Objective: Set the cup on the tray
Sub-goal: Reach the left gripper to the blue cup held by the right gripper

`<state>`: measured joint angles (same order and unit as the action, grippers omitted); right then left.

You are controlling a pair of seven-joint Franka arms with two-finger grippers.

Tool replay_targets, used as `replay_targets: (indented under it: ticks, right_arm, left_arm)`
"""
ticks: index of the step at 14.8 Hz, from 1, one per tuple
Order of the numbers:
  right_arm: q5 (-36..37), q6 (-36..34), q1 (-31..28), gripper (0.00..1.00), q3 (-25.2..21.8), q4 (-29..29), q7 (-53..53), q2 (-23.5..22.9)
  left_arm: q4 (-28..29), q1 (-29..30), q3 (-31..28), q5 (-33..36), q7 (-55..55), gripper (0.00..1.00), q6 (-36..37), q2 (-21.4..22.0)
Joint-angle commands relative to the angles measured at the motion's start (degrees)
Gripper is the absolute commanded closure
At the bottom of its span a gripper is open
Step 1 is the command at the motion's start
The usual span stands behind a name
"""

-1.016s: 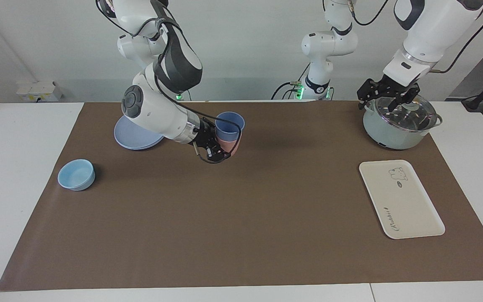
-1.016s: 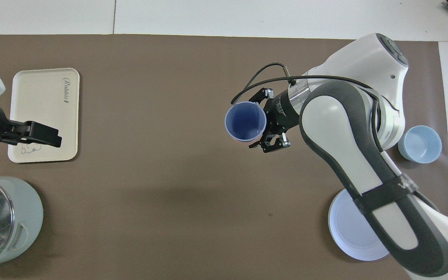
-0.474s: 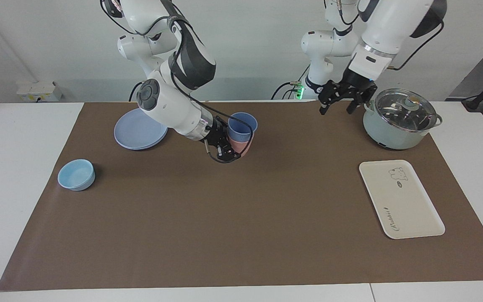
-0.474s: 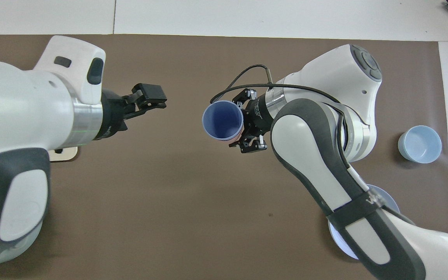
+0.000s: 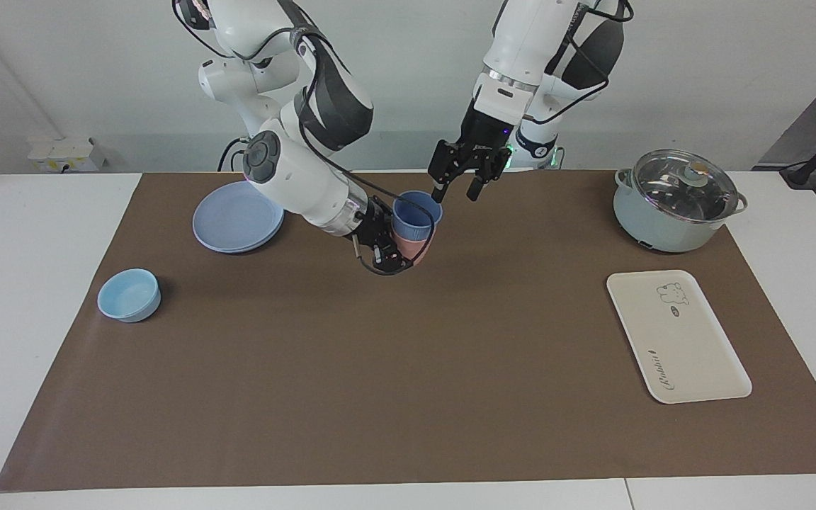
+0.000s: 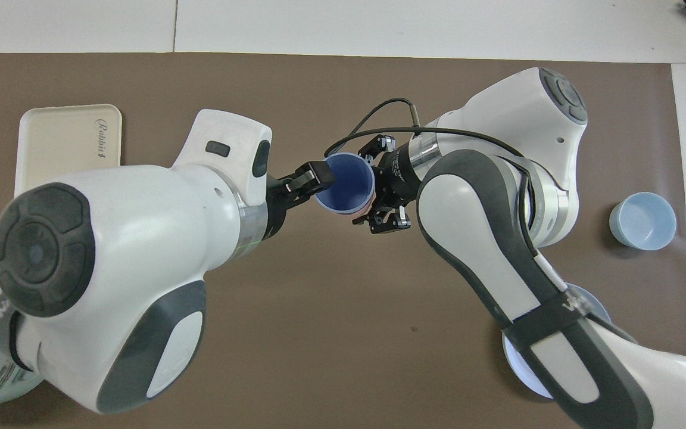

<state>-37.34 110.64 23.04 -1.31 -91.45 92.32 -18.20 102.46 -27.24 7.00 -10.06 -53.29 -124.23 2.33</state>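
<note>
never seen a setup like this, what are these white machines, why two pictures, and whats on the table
They are two robot arms bolted at one end of a table, each ending in a two-finger gripper. One picture looks at them from across the table; the other looks down from above their own end.

On the brown mat lie a round blue plate, a shallow light-blue bowl, a lidded pot and a cream tray.

The right gripper holds a stack of two tumblers off the mat, clamped on the pink tumbler, in which the blue cup sits. The left gripper is open beside the cup's rim, touching nothing.
</note>
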Motion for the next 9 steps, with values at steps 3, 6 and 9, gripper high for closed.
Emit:
replay_targets:
  ticks: [3, 6, 9]
  right_arm:
    - [-1.4, 0.9, -0.2, 1.0, 0.1, -1.5, 0.3, 1.4]
    - [-1.4, 1.0, -0.2, 1.0, 0.1, -1.5, 0.4, 1.4]
    - [-1.4, 0.9, -0.2, 1.0, 0.1, -1.5, 0.4, 1.4]
  left_arm:
    - [1.0, -2.4, -1.0, -0.1, -1.4, 0.43, -4.0, -2.2]
    - [0.9, -2.8, -1.1, 0.0, -3.0, 0.64, -4.3, -2.4]
    - [0.5, -3.3, -1.0, 0.3, -4.4, 1.0, -4.3, -2.5]
